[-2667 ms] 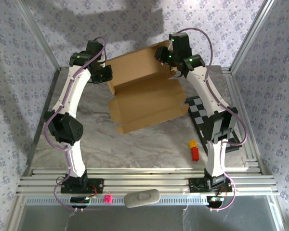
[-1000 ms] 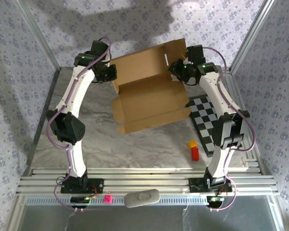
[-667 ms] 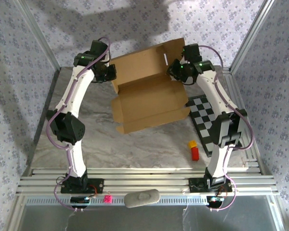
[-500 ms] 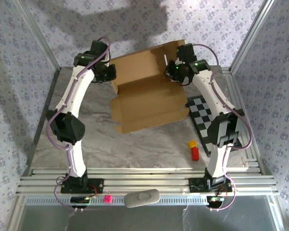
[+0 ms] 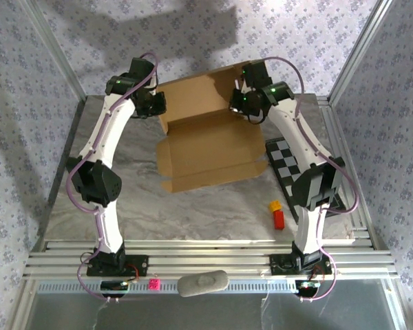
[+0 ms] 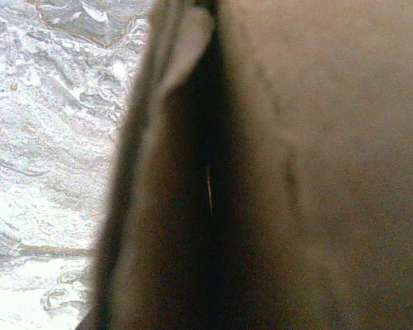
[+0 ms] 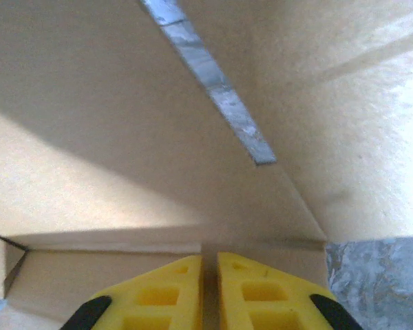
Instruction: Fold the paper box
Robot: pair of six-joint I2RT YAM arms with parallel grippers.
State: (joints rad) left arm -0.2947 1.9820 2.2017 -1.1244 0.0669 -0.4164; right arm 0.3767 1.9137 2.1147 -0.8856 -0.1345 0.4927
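Observation:
The paper box (image 5: pixel 210 148) lies open at the back of the table, its base flat and its back panel (image 5: pixel 196 96) raised. My left gripper (image 5: pixel 157 104) sits at the box's left back corner. In the left wrist view blurred cardboard (image 6: pixel 316 165) runs edge-on into the jaws, which are shut on it. My right gripper (image 5: pixel 239 103) is at the right back corner, inside the box. Its yellow fingers (image 7: pixel 165 292) stand almost together, and the right gripper (image 7: pixel 209 260) points at a crease in the cardboard (image 7: pixel 124 124) with nothing between them.
A checkered board (image 5: pixel 289 165) lies right of the box. A yellow block (image 5: pixel 274 205) and a red block (image 5: pixel 278 219) sit near the right arm. Marble table (image 5: pixel 193 206) stretches in front of the box. A slot in the cardboard (image 7: pixel 213 89) shows the table beneath.
My right gripper has moved down, from beside the raised right flap to inside the box's right back corner, pushing that flap inward. The left arm has stayed put.

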